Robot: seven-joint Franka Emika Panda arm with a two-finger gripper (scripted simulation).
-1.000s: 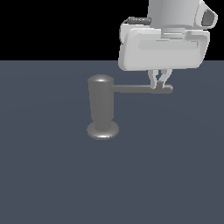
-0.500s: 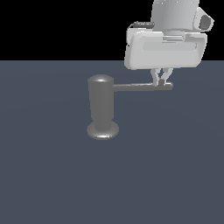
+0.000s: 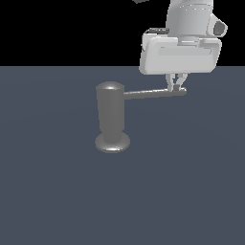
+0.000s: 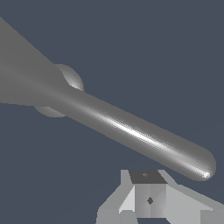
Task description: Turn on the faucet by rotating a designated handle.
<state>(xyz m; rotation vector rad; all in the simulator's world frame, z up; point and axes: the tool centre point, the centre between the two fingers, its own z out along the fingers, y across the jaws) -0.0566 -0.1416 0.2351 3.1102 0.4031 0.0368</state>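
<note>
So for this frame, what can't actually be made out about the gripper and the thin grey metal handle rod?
- Contact: in the exterior view the gripper fingertips overlap the thin grey metal handle rod near its tip; touching or not cannot be told.
- Full fingers: wrist view shows both, tips together, cut by the frame edge.
- Dull grey cylindrical faucet: mostly cropped in the wrist view.
- Arm: cut off above in the exterior view.
</note>
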